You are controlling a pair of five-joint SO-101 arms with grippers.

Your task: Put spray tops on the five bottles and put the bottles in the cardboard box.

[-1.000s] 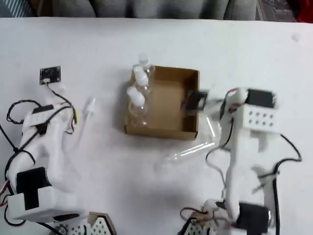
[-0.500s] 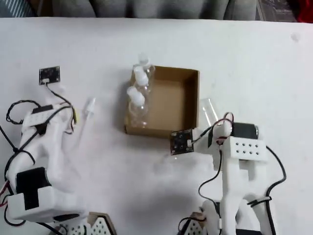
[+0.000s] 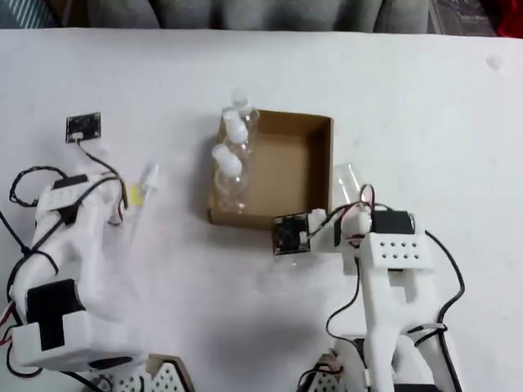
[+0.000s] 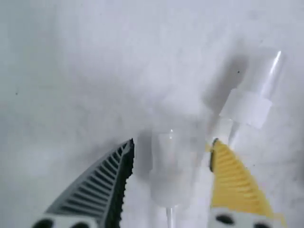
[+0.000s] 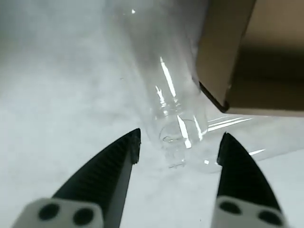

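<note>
My left jaws are apart with a white spray top (image 4: 170,175) sitting between them on the counter (image 3: 425,90), not pinched as far as I can see. A second spray top (image 4: 247,107) lies just beside it. From up high that spot is out at 9 o'clock from the cardboard box (image 3: 286,175). The capped bottles (image 3: 231,163) are lined up along the box's 9 o'clock wall. My right jaws are spread too, either side of the bare neck of a clear bottle (image 5: 164,90) lying on its side by the box's corner, around 5 o'clock.
</note>
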